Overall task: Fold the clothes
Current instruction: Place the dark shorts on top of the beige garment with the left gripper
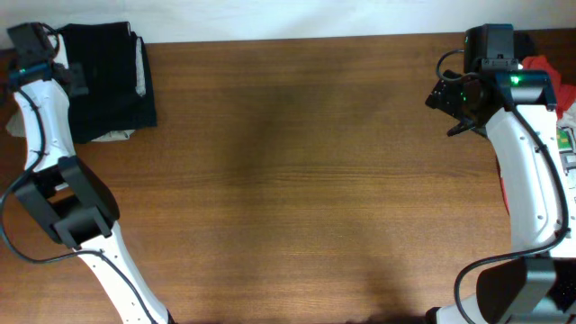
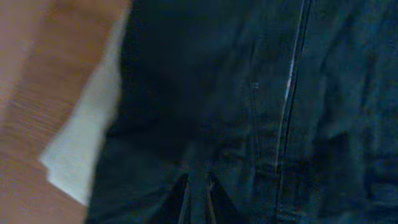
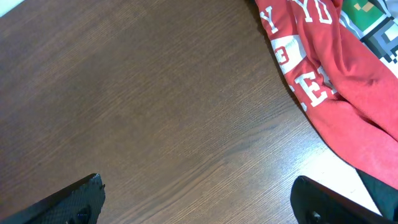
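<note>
A stack of folded dark clothes [image 1: 108, 76] lies at the table's far left corner, with a white garment [image 1: 115, 136] showing under it. My left gripper [image 1: 40, 45] is at the stack's left edge. In the left wrist view, dark denim [image 2: 249, 106] fills the frame, and the fingers [image 2: 198, 199] are nearly together with a strip of that fabric between them. The white garment [image 2: 81, 143] shows at the left. A red printed garment [image 1: 540, 65] lies at the far right edge. My right gripper [image 1: 454, 108] is open and empty over bare wood, left of the red garment [image 3: 336, 81].
A green and white patterned cloth [image 3: 373, 18] lies beyond the red garment; it also shows by the right arm in the overhead view [image 1: 565, 139]. The wooden table [image 1: 297, 180] spans the middle between both arms.
</note>
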Robot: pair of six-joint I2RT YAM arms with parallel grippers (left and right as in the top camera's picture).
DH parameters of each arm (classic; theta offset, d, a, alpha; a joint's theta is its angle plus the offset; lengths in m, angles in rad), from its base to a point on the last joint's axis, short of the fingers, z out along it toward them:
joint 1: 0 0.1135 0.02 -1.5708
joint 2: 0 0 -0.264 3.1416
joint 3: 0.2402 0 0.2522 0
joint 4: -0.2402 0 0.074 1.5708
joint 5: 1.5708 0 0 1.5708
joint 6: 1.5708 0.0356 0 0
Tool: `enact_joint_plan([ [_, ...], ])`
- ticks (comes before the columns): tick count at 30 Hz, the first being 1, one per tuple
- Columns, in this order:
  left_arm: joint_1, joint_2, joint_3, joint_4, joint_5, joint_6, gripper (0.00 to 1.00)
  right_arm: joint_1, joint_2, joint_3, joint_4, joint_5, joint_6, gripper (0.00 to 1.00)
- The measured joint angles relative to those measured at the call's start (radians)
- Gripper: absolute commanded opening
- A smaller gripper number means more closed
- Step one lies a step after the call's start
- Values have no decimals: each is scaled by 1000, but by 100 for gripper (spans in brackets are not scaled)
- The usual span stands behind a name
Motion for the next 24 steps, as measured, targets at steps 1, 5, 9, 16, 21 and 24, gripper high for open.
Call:
enact_joint_plan([
  [1,1,20,-1,-6,4,-3,9,0,0,0,0,0,0,99],
  [5,15,69,-18,-16,4,-34,9,0,0,0,0,0,0,99],
  [9,46,74,-20,-36,6,-54,8,0,0,0,0,0,0,99],
  [16,98,100,-20,-89,35,-67,8,0,0,0,0,0,0,99],
  [21,109,116,-10,-108,45,-67,9,0,0,0,0,0,0,99],
  [24,109,108,-7,-121,45,-68,30,0,0,0,0,0,0,99],
])
